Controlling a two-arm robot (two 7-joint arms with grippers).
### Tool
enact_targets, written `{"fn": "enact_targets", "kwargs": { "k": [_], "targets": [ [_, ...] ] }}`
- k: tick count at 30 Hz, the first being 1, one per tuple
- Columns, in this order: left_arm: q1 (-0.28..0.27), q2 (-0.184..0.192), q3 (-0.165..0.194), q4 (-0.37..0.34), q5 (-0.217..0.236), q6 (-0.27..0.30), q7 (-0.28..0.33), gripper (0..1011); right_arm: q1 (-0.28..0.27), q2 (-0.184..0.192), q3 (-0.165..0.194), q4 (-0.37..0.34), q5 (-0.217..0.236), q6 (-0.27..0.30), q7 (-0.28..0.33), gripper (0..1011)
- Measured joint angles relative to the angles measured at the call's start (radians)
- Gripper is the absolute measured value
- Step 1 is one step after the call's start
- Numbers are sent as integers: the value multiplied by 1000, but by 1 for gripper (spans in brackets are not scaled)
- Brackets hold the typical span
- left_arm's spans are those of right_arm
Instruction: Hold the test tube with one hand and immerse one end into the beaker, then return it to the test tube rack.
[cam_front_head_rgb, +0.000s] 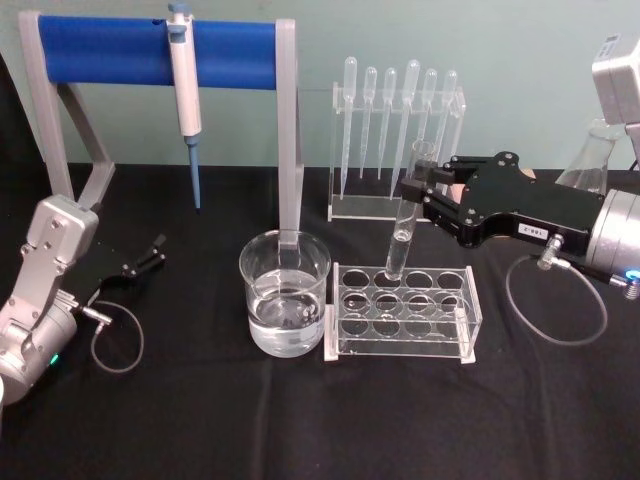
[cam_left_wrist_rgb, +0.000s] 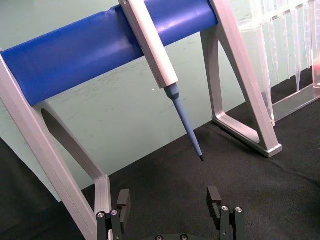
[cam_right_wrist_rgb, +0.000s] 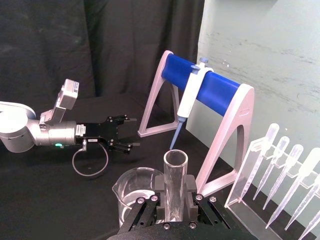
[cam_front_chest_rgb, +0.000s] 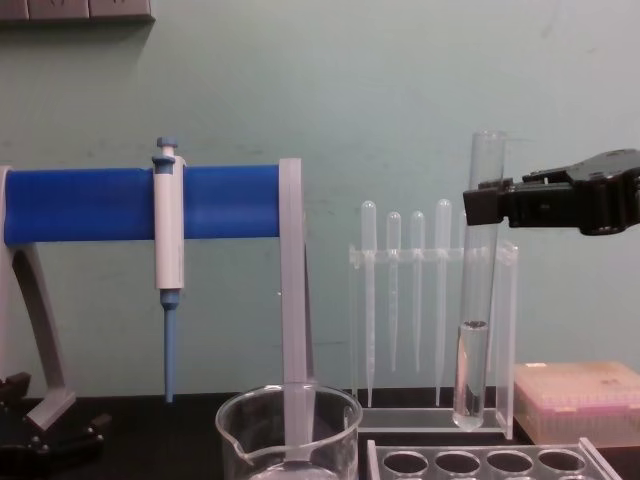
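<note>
Currently right gripper (cam_front_head_rgb: 422, 186) is grasping test tube (cam_front_head_rgb: 408, 215) near its rim, jaws clenching on glass; tube is hanging almost upright, round bottom holding little liquid, just above back row of rack (cam_front_head_rgb: 400, 345); beaker (cam_front_head_rgb: 262, 290) with water is standing just beside rack; left gripper (cam_front_head_rgb: 150, 252) is resting on table (cam_front_head_rgb: 300, 420) at left, jaws released.
</note>
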Motion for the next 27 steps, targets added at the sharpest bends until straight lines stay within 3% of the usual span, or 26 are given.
{"fn": "enact_targets", "kwargs": {
  "k": [9, 15, 19, 27],
  "targets": [
    [0, 0, 0, 0, 0, 0, 0, 1000, 2, 0, 0, -1, 5, 2, 0, 243],
    [0, 0, 0, 0, 0, 0, 0, 1000, 26, -14, 1, -20, 67, 37, 7, 243],
    [0, 0, 0, 0, 0, 0, 0, 1000, 57, -30, -14, -30, 91, 59, 2, 243],
    [0, 0, 0, 0, 0, 0, 0, 1000, 123, -71, -71, -20, 89, 80, -16, 243]
  ]
}}
